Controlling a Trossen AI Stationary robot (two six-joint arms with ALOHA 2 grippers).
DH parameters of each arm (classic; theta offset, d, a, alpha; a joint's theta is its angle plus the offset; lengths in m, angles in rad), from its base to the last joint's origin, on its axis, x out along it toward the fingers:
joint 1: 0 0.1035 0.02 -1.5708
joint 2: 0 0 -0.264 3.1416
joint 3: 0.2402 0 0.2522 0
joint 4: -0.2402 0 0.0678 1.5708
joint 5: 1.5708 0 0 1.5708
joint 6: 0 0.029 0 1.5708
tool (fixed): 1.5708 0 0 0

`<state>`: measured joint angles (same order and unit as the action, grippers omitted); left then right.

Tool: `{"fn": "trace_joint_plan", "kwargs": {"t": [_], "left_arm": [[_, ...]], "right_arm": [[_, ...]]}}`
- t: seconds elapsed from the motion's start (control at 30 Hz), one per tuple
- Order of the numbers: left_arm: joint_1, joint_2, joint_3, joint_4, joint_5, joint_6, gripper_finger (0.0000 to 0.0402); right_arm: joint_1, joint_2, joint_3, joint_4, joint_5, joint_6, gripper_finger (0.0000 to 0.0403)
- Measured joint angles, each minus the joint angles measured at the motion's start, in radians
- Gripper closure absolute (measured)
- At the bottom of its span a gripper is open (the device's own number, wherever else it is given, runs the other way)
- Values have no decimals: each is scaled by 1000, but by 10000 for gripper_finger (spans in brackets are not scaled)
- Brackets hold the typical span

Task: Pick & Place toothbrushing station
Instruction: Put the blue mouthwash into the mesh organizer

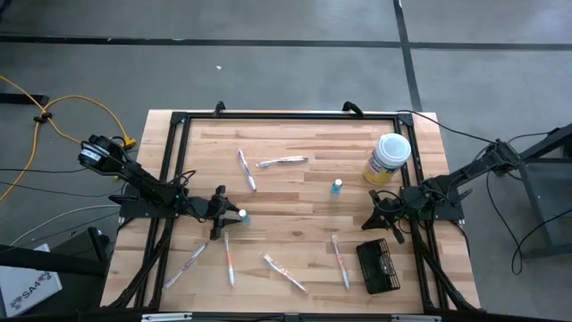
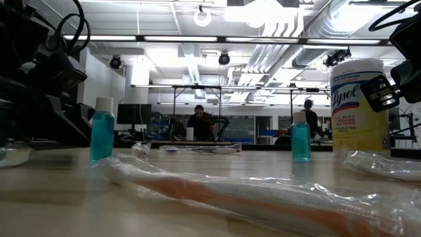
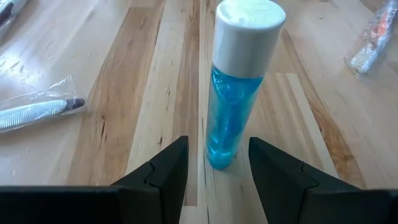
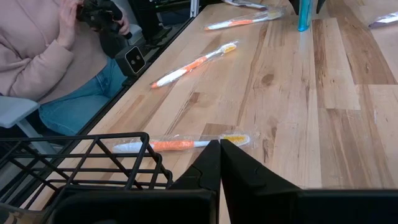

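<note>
Basket (image 1: 379,266) on the counter (image 1: 295,192) holds something unclear; right hand (image 1: 379,211) pressed together nearby, left hand (image 1: 229,215) spread around blue bottle (image 1: 242,216).

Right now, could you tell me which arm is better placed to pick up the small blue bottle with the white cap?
Left: its open claw already straddles the small blue bottle.

Right gripper (image 4: 220,163): dark fingers pressed together over wooden table (image 4: 348,124); black wire basket (image 4: 81,163) just beside them; wrapped toothbrush (image 4: 186,144) lay beyond its rim; two more toothbrushes farther off; seated person (image 4: 56,56) held a dark device at table edge.
</note>
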<state>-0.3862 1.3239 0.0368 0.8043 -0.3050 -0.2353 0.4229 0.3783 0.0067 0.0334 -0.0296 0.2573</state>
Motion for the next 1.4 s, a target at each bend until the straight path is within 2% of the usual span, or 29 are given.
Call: {"fn": "trace_joint_plan", "kwargs": {"t": [0.33, 0.67, 0.97, 1.13, 1.4], "left_arm": [[15, 0, 0, 0, 16, 17, 238], [60, 0, 0, 0, 87, 35, 238], [60, 3, 9, 1, 91, 53, 238], [60, 61, 20, 34, 103, 48, 238], [60, 226, 22, 241, 116, 46, 238]], "right_arm": [[0, 0, 0, 0, 0, 0, 401], [0, 0, 0, 0, 0, 0, 401], [0, 0, 0, 0, 0, 0, 401], [0, 0, 0, 0, 0, 0, 401], [0, 0, 0, 0, 0, 0, 401]]}}
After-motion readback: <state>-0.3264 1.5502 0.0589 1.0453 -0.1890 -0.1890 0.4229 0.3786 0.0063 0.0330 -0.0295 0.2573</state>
